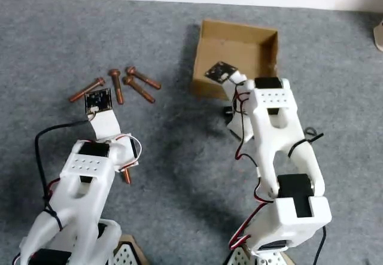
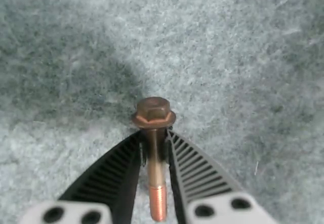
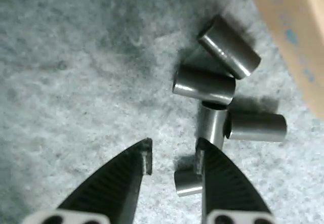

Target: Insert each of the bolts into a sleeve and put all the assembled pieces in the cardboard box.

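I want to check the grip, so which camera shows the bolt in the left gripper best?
The left wrist view: the bolt sits clamped in the left gripper, hex head out front. In the high view its tip pokes out under that gripper. The right wrist view looks at sleeves instead.

i count 5 bolts (image 1: 139,90) in all: 4 lying loose, plus 1 held bolt (image 2: 154,115) in my left gripper (image 2: 155,137). i count 5 sleeves (image 3: 204,86), lying bunched together. there is 1 cardboard box (image 1: 239,33).
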Controlling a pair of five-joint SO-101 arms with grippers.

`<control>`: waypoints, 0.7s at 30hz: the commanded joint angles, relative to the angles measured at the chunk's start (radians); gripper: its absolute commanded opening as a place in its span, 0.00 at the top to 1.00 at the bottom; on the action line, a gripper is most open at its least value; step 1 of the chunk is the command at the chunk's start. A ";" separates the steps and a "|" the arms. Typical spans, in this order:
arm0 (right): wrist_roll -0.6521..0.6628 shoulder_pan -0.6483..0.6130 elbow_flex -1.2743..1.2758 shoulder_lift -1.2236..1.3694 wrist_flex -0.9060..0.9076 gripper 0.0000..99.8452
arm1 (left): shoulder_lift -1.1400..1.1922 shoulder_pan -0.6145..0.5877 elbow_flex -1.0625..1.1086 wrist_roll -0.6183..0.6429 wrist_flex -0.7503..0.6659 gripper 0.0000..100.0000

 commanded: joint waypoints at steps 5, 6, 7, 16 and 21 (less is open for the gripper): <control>0.028 0.008 -0.038 -0.002 -0.056 0.86 | -0.033 0.015 -0.005 -0.006 -0.014 0.99; 0.028 0.008 -0.038 -0.001 -0.062 0.86 | -0.033 0.015 -0.005 -0.006 -0.014 0.99; 0.028 0.008 -0.038 -0.001 -0.071 0.86 | -0.033 0.015 -0.005 -0.006 -0.014 0.99; 0.029 0.070 -0.035 0.035 -0.134 0.86 | -0.033 0.015 -0.005 -0.006 -0.014 0.99; 0.052 0.070 -0.036 0.143 -0.134 0.86 | -0.033 0.015 -0.005 -0.006 -0.014 0.99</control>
